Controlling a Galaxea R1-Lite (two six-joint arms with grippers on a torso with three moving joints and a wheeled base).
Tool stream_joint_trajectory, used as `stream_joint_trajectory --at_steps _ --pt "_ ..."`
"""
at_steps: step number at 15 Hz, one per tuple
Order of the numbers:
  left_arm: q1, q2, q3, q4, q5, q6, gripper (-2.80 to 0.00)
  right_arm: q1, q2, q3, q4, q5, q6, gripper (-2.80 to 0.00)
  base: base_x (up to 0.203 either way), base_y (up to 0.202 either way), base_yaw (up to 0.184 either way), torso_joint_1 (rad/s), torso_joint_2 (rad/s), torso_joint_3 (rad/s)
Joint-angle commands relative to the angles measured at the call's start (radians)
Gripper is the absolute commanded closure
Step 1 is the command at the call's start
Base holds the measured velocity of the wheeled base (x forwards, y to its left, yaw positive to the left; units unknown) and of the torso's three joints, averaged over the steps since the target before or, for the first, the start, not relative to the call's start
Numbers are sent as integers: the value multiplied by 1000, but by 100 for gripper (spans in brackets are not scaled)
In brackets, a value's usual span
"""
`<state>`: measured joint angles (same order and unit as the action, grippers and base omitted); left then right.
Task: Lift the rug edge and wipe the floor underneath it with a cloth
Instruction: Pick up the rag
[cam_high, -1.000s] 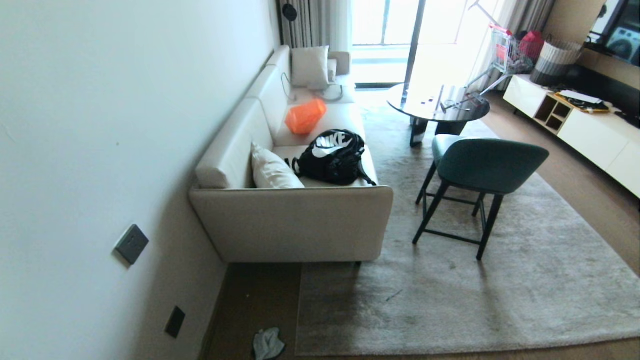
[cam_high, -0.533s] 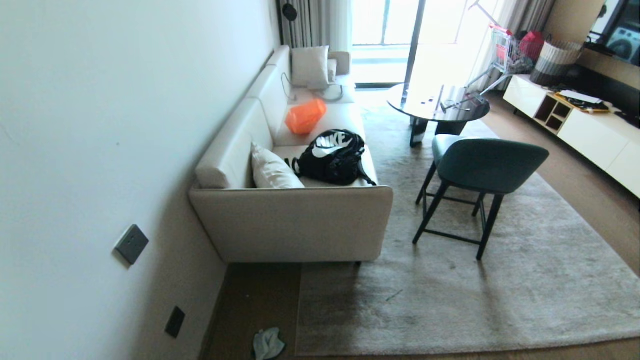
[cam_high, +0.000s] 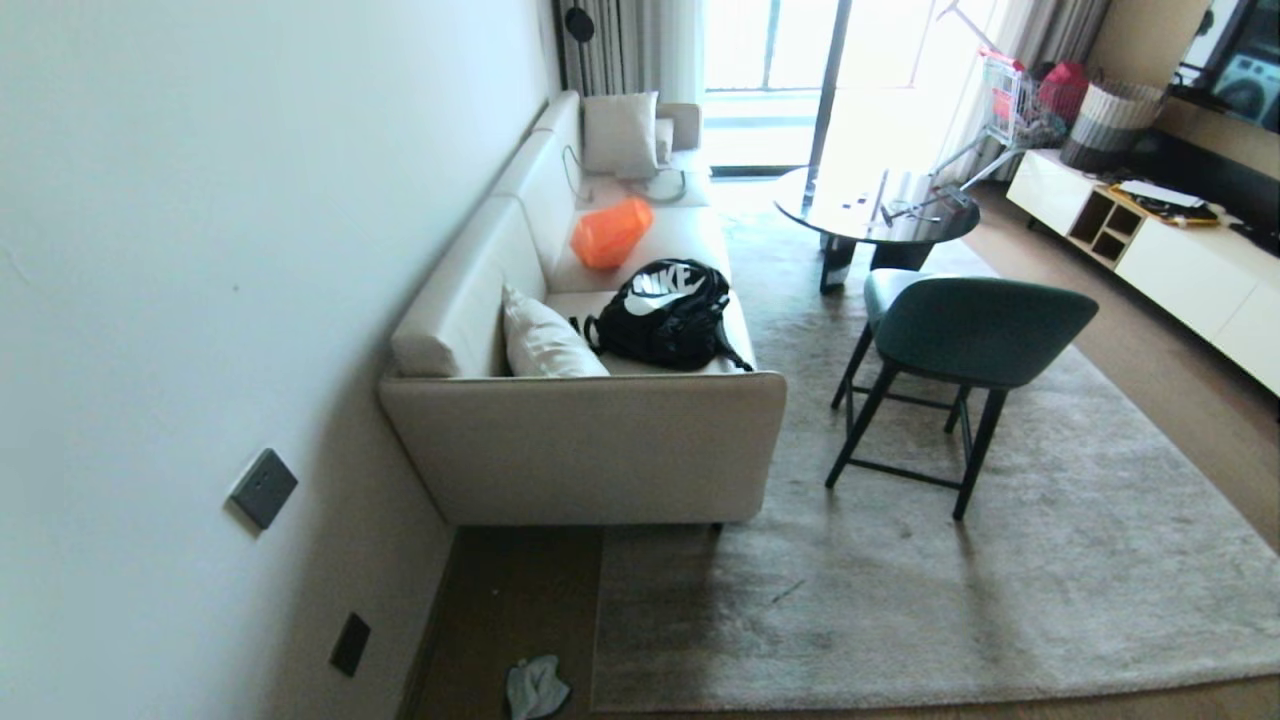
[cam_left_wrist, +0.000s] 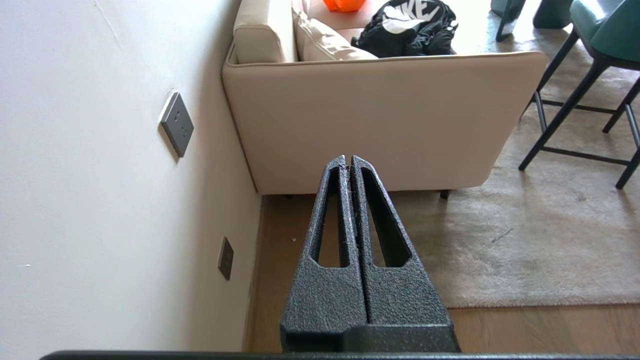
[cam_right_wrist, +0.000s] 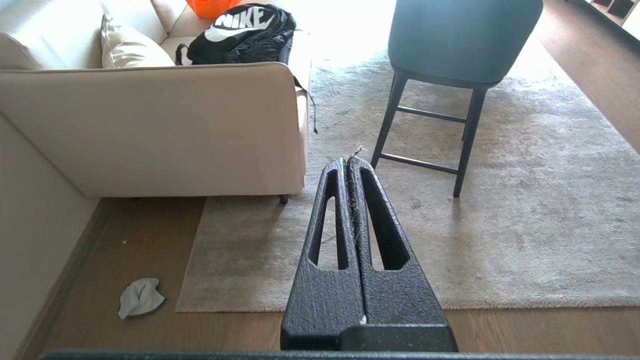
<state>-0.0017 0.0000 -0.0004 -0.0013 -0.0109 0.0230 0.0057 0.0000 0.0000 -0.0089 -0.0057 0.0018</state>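
Note:
A large light grey rug lies flat on the brown wood floor (cam_high: 520, 600). Its near edge (cam_high: 900, 697) and square corner (cam_high: 598, 700) sit by the sofa's end. The near rug edge (cam_right_wrist: 235, 306) also shows in the right wrist view, and the rug edge (cam_left_wrist: 525, 303) in the left wrist view. A small pale crumpled cloth (cam_high: 536, 688) lies on the bare floor left of that corner, near the wall; the cloth (cam_right_wrist: 140, 297) appears in the right wrist view too. My left gripper (cam_left_wrist: 348, 159) and right gripper (cam_right_wrist: 349, 160) hang shut and empty, high above the floor, with only a few stray fibres at the right tips.
A beige sofa (cam_high: 590, 440) stands along the white wall (cam_high: 200, 300), carrying a black backpack (cam_high: 665, 312), an orange bag (cam_high: 610, 232) and cushions. A teal stool (cam_high: 950, 340) stands on the rug, a round dark table (cam_high: 875, 205) behind it. A white low cabinet (cam_high: 1180, 270) lines the right side.

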Motion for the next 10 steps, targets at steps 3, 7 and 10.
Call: stream_joint_trajectory --at_steps 3,7,10 --pt "0 0 -1 0 0 0 0 0 2 0 0 0 0 0 0 0 0 0 0 0" --pt "0 0 0 0 0 0 0 0 2 0 0 -2 0 0 0 0 0 0 0 0" --pt "0 0 -1 0 0 0 0 0 2 0 0 -2 1 0 0 0 0 0 0 0"
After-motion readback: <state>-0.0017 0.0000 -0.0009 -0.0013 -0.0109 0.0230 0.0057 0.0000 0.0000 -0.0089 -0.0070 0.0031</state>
